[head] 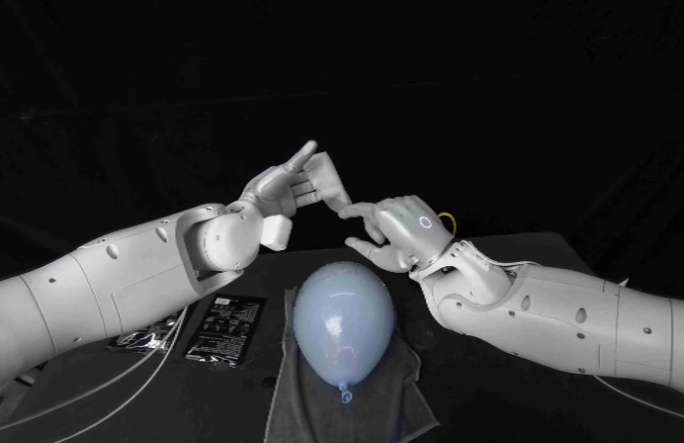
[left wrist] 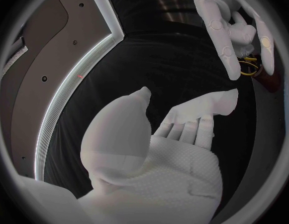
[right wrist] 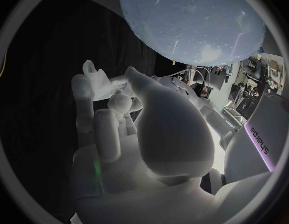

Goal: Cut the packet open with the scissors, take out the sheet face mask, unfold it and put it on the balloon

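Extending the left hand's fingers (left wrist: pixel 197 119) straight and close side by side, thumb standing off to one side, a thin white piece at the fingertips. Pointing those fingertips toward the right hand in the head view, with the left hand (head: pixel 293 191) held above the table (head: pixel 213 403) and its white forearm sloping up from the picture's left edge.

Bending the right hand's fingers (head: pixel 357 214) into a loose hook, thumb set opposite with a gap between, and nothing seen in the grasp. Holding the right hand (head: pixel 396 227) slightly lower and just beside the left, each hand's fingers turned toward the other. Showing a dark gap between the two hands in the left wrist view, so near but apart.

Finding the pale blue balloon (head: pixel 342 314) lying lengthwise on a dark cloth (head: pixel 392 394), between the two forearms, knot toward the robot. Lying on the robot's side of both hands and lower, touched by neither.

Finding the black packet (head: pixel 228 329) lying flat on the table just beside the cloth's left edge in the head view, under the left forearm — cut or uncut, cannot tell. Noting a smaller dark item (head: pixel 142 341) farther left, too unclear to name, with thin cables (head: pixel 128 374) crossing the table beside it.

Leaving dark open room above and beyond both hands.
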`<action>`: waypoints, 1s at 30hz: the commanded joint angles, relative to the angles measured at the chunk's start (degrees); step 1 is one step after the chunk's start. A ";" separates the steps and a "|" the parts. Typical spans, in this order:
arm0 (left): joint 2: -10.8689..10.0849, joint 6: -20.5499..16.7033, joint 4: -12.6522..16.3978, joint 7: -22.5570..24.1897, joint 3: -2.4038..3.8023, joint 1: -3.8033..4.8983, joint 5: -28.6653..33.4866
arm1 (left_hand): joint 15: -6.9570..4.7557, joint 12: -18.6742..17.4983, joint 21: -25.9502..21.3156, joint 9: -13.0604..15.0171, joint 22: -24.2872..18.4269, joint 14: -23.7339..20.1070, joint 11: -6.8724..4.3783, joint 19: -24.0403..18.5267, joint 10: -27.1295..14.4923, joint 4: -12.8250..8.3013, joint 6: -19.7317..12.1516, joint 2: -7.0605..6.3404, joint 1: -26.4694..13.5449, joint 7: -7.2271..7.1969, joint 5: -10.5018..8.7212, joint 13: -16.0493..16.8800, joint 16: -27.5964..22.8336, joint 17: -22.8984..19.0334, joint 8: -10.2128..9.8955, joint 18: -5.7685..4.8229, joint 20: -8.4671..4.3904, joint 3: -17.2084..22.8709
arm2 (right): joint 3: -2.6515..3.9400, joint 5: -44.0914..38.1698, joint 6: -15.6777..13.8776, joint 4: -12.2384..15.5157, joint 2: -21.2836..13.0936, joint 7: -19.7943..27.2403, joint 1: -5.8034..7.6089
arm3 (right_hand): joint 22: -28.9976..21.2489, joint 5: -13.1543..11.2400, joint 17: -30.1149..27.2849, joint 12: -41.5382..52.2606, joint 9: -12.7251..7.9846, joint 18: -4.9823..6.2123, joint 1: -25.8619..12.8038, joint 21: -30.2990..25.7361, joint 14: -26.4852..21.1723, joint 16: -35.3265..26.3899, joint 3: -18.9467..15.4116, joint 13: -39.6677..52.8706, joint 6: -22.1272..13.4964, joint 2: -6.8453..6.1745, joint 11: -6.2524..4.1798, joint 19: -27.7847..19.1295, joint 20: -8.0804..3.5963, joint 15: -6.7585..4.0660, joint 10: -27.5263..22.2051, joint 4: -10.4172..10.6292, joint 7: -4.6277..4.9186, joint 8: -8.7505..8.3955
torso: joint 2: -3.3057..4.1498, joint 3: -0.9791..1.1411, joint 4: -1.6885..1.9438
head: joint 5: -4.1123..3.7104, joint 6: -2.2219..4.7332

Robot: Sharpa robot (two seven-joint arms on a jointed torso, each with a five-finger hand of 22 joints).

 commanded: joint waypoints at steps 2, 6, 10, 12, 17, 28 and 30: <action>-0.01 0.32 0.32 1.30 0.08 0.04 0.75 | -0.02 -0.06 0.37 0.08 0.12 0.68 -0.02 0.91 0.89 -0.05 0.28 0.58 0.19 7.74 -0.16 0.07 0.17 0.13 -0.07 -0.27 0.02 -0.36 | 0.06 -4.75 -3.95 -1.28 1.00 -3.88 0.05 | -0.06 -0.15 3.06 0.41 0.11 1.22 0.39 -0.22 0.79 0.17 0.16 0.06 0.36 -0.13 -0.14 0.02 -0.17 0.22 0.49 0.16 -0.02 0.32 | -0.09 -0.01 -0.05 | 0.04 -0.01; 0.00 0.41 0.40 1.33 0.08 0.04 0.93 | -0.14 -0.04 0.81 0.13 0.27 1.46 -0.07 2.53 1.31 -0.08 0.48 0.85 0.55 7.74 -0.16 0.09 0.32 0.27 0.01 0.04 0.00 -0.74 | 0.06 -6.86 -4.14 -2.27 1.66 -5.78 0.06 | -1.14 -0.19 1.76 -0.42 0.12 1.65 -0.10 -3.42 0.13 -0.33 -0.40 -1.12 -0.07 -1.11 0.02 -1.46 -0.19 0.42 -0.87 0.46 0.08 0.40 | -0.10 -0.04 -0.09 | 0.01 -0.04; 0.03 0.44 0.54 1.32 0.08 0.04 1.01 | -0.19 0.02 0.88 0.18 0.27 1.87 -0.10 2.65 1.92 -0.11 0.69 0.92 0.73 7.74 -0.16 0.14 0.40 0.33 0.07 0.11 0.02 -0.87 | 0.06 -7.91 -4.36 -3.24 2.12 -6.83 0.06 | -2.03 -0.17 -0.40 -0.59 0.26 1.89 -0.29 -6.30 -1.21 -1.14 -1.40 -2.04 -1.33 -1.50 0.32 -3.16 0.03 0.70 -2.72 1.29 0.30 0.61 | -0.10 -0.10 -0.06 | -0.07 -0.07; 0.03 0.43 0.61 1.33 0.08 0.04 1.02 | -0.20 0.04 0.89 0.18 0.27 1.94 -0.11 2.67 2.04 -0.12 0.71 0.94 0.77 7.74 -0.16 0.15 0.42 0.35 0.08 0.12 0.02 -0.89 | 0.06 -8.17 -4.48 -3.67 2.33 -7.02 0.07 | -2.06 -0.21 -0.91 -0.22 0.46 1.86 -0.25 -6.57 -1.60 -1.28 -2.06 -2.13 -1.99 -1.59 0.42 -3.41 0.16 0.79 -3.34 1.73 0.38 0.95 | -0.09 -0.09 -0.03 | -0.09 -0.03; 0.02 0.44 0.70 1.30 0.08 0.04 1.05 | -0.23 0.08 0.91 0.22 0.26 2.16 -0.12 2.80 2.39 -0.13 0.88 0.97 0.89 7.75 -0.16 0.18 0.46 0.38 0.13 0.15 0.03 -0.97 | 0.08 -8.52 -4.81 -4.50 2.72 -7.07 0.09 | -1.88 -0.16 -1.45 2.88 3.11 1.97 0.61 -7.17 -2.17 -1.03 -4.04 -1.36 -3.22 -1.27 0.32 -3.58 0.33 0.96 -4.19 3.63 0.45 5.99 | -0.08 -0.09 -0.02 | -0.17 -0.03; 0.14 0.46 0.44 1.23 0.08 0.05 1.06 | -0.29 0.16 0.96 0.29 0.24 2.68 -0.16 3.03 3.13 -0.19 1.20 0.99 1.23 7.75 -0.16 0.24 0.57 0.47 0.23 0.21 0.03 -1.16 | 0.27 -7.99 -5.69 -4.59 2.17 -9.13 0.13 | -1.12 -0.17 -0.99 8.34 13.21 1.94 0.74 -7.83 -1.68 0.04 -7.43 -1.17 -13.83 -0.89 0.20 -2.68 0.19 0.62 -3.84 9.42 -0.05 24.57 | -0.10 -0.08 -0.06 | -0.18 -0.05; 0.14 0.49 0.43 1.22 0.08 0.05 1.06 | -0.31 0.19 0.97 0.31 0.24 2.89 -0.18 3.13 3.34 -0.21 1.28 1.01 1.36 7.75 -0.16 0.26 0.61 0.51 0.26 0.23 0.03 -1.21 | 0.34 -7.73 -5.79 -4.70 2.15 -9.74 0.14 | -1.00 -0.18 -0.78 8.99 14.05 1.96 1.05 -7.92 -1.50 0.22 -7.87 -1.23 -15.17 -0.80 0.15 -2.49 0.16 0.58 -3.67 10.47 -0.10 26.85 | -0.13 -0.07 -0.06 | -0.17 -0.07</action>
